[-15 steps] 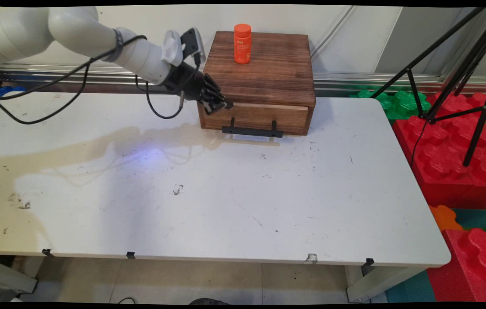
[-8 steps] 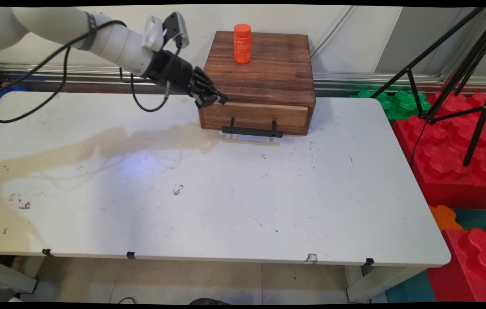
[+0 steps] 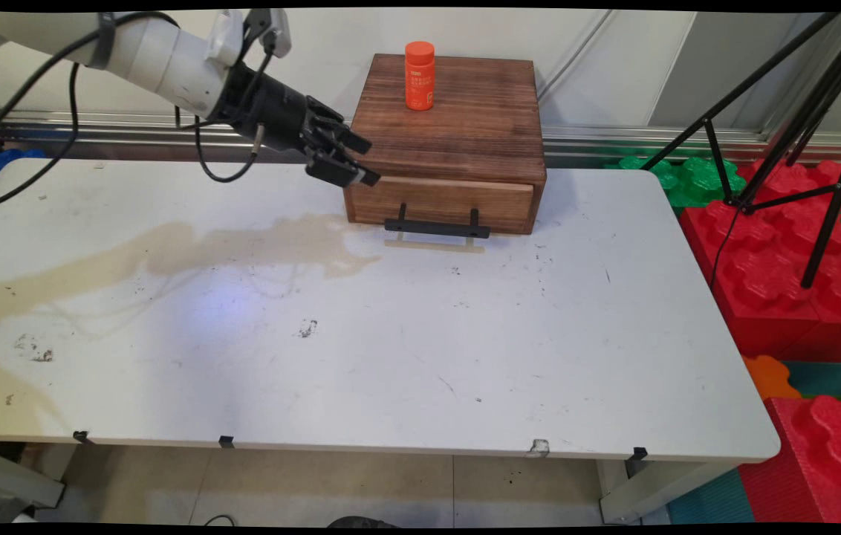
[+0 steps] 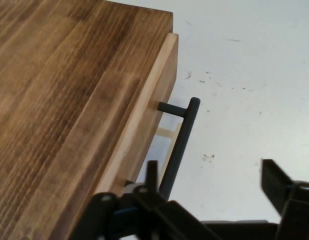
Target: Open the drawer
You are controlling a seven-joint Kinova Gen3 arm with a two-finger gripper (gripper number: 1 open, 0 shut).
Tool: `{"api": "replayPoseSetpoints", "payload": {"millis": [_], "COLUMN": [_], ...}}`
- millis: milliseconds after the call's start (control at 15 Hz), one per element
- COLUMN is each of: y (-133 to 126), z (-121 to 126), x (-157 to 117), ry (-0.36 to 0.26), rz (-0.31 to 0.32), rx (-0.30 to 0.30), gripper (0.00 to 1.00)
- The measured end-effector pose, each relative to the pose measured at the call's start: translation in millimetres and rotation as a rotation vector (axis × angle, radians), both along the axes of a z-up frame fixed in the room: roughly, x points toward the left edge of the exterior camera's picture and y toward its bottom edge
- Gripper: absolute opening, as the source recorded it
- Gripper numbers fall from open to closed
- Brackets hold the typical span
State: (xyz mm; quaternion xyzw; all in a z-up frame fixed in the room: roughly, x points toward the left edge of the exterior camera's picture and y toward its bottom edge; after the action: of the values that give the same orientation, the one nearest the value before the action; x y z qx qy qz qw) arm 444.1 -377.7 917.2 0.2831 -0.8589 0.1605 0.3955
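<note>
The arm [image 3: 145, 52] reached in from the upper left, sloping down and to the right, with black cables [image 3: 56, 111] drooping from it. Its gripper [image 3: 357, 160] hung in the air just off the upper left front corner of the wooden box [image 3: 458, 141], its two fingers [image 4: 274, 182] spread well apart and gripping nothing. It seemed clear of the wood, though the main view left that uncertain. The box sat at the back of the white table [image 3: 391, 334], its drawer front [image 3: 443, 200] carrying a black bar handle [image 3: 437, 227]. An orange bottle [image 3: 419, 74] stood upright on the box's top near the back edge.
</note>
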Motion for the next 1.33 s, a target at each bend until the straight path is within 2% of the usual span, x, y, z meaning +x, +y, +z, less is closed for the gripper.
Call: {"api": "replayPoseSetpoints", "payload": {"millis": [667,867,1333], "y": [2,-1,-19], "z": [11,7,-20], "x": [6,4,-12], "ry": [0.055,0.044,-0.003], "rz": [0.008,-0.003,-0.045], "rx": [0.020,0.021,0.028], "gripper": [1.00,1.00,1.00]}}
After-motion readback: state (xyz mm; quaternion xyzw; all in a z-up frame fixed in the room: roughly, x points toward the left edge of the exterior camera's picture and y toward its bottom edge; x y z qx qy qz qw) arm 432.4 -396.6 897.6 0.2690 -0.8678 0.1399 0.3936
